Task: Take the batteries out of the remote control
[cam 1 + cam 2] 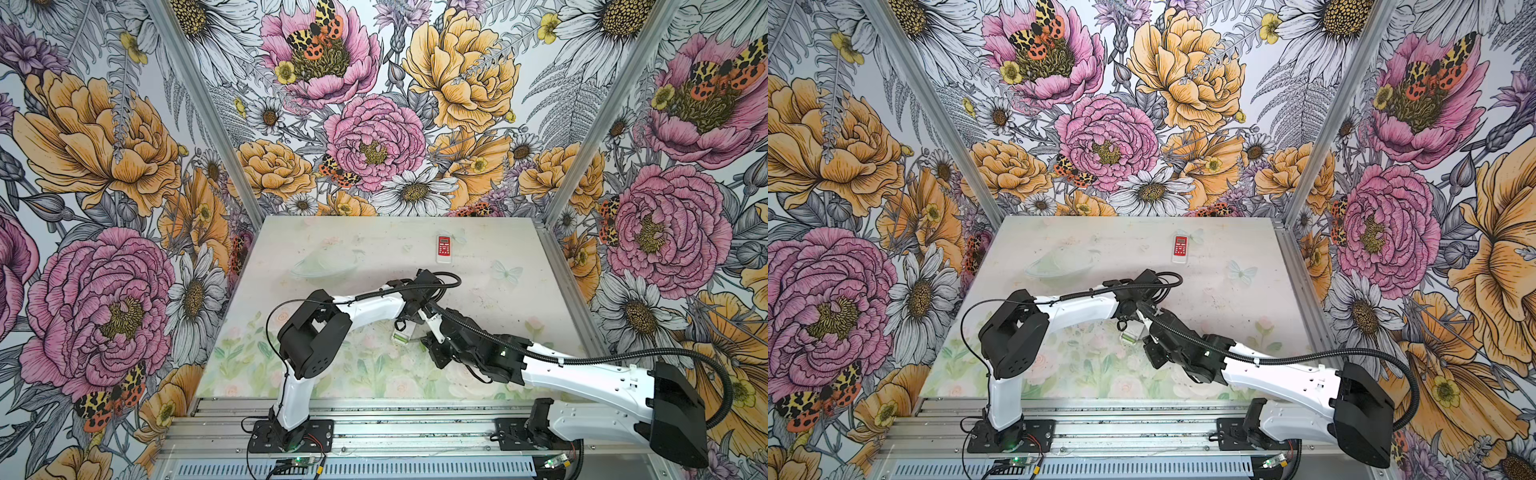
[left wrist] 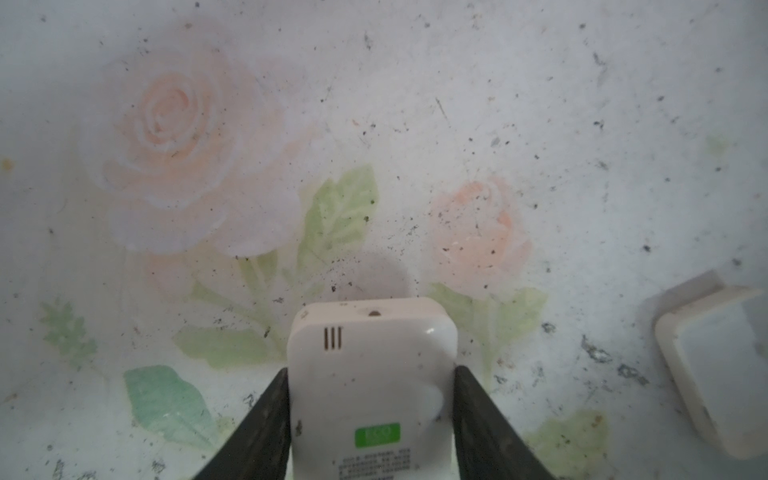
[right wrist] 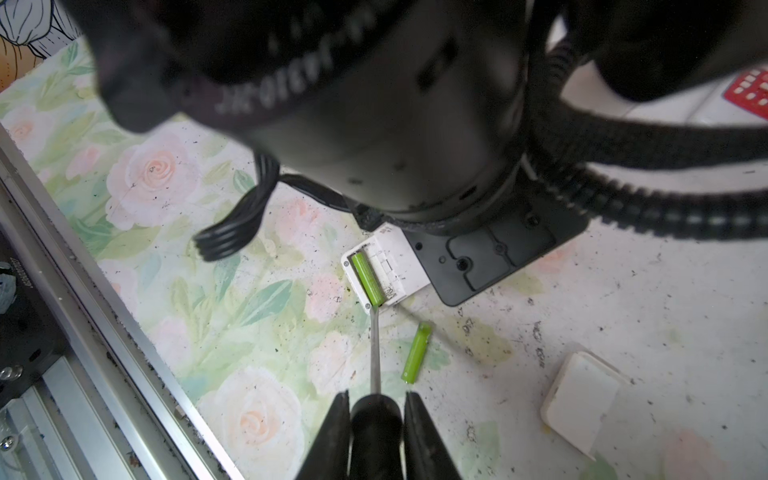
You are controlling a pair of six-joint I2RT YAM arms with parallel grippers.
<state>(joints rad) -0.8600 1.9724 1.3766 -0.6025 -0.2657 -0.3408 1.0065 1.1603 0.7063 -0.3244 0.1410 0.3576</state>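
My left gripper (image 2: 372, 376) is shut on a white remote control (image 2: 370, 340), one black finger against each side of it. The remote lies back up on the table, and its battery bay (image 3: 386, 266) is uncovered. One light green battery (image 3: 368, 278) sits in the bay. Another green battery (image 3: 417, 353) lies loose on the table beside it. My right gripper (image 3: 376, 399) is shut on the black handle of a screwdriver (image 3: 376, 353), whose tip touches the near end of the battery in the bay. In both top views the remote (image 1: 401, 334) (image 1: 1128, 336) shows between the two wrists.
The white battery cover (image 3: 582, 411) (image 2: 715, 374) lies on the table to one side. A second remote with a red face (image 1: 444, 248) (image 1: 1180, 248) lies near the back. A pale green shape is printed on the table back left. The left arm's wrist (image 3: 374, 104) hangs over the remote.
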